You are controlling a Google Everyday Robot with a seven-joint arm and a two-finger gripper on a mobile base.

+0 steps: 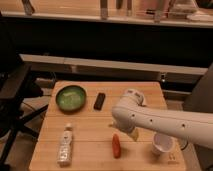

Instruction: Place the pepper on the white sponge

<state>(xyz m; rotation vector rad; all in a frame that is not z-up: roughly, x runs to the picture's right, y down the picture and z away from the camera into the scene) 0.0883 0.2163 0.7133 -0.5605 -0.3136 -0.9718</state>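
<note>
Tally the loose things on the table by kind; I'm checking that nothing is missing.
green bowl: 1
black block: 1
bottle-like package: 1
pepper: 1
white cup: 1
Total: 5
No white sponge in sight; the arm may hide it. The pincer is hidden under that arm, over the table's right half.

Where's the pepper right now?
Camera view: the pepper lies near the table's front edge, between the bottle package and the white cup; the gripper hovers behind it, mid-table.
</note>
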